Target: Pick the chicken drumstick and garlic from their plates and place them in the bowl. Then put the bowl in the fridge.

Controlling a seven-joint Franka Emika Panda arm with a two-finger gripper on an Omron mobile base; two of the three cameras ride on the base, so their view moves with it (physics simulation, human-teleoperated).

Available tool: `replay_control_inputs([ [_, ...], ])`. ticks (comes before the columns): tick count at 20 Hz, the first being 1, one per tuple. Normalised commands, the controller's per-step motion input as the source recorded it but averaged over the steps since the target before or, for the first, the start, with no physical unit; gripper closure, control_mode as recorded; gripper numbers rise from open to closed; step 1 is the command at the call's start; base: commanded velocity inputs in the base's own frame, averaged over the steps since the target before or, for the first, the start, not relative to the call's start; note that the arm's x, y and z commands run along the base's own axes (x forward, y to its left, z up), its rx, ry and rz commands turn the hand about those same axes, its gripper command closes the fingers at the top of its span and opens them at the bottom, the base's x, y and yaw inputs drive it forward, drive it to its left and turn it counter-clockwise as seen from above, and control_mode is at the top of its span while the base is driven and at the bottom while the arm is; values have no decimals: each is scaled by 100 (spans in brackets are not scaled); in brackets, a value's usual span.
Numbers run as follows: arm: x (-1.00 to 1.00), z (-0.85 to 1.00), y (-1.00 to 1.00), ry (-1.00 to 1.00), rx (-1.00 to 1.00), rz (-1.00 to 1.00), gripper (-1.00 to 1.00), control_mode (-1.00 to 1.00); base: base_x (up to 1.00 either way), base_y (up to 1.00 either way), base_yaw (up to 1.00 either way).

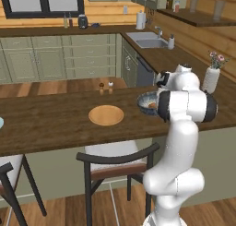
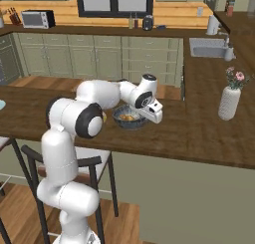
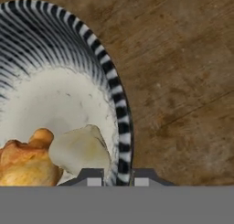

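1. Bowl (image 3: pixel 119 109) was the landmark; it sat on the long brown wooden counter (image 1: pixel 55 123); its side was dark with pale stripes and its inside was pale.
2. Gripper (image 3: pixel 117 176) was right at the bowl's rim; one finger tip sat just inside the wall and the other just outside it; the two tips were pinched together on the rim, so the hand was clamped on the bowl.
3. Chicken drumstick (image 3: pixel 25 161), golden-brown and lumpy, lay inside the bowl, near the side where the hand was.
4. Garlic (image 3: pixel 82 147), a pale lump, lay inside the bowl too; it was touching the drumstick and sat just beside the pinched rim.
5. Tan wooden plate (image 1: pixel 106 115) lay flat on the same counter, near the bowl but apart from it; nothing lay on it.
6. Pale blue plate (image 1: pixel 1 122) peeked in at the counter's far end, well apart from the bowl, past the tan plate.
7. White vase with pink flowers (image 2: pixel 230 99) stood upright on the counter on the other side of the bowl, well apart from it.
8. White arm (image 2: pixel 99 96) bent down over the counter and reached to the bowl; from the left base view the arm hid part of the bowl.
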Motion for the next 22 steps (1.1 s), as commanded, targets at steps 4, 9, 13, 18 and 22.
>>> replay_control_inputs([
  [4,-44,100,38,0,2,-5,100,-100,0,0,0],
  [9,-84,100,48,0,7,-20,100,-100,0,0,0],
  [13,-87,87,72,-3,10,-29,100,-100,0,0,0],
  [18,-79,53,65,-11,5,-39,100,-100,0,0,0],
  [22,-67,41,68,-13,0,-41,100,-100,0,0,0],
])
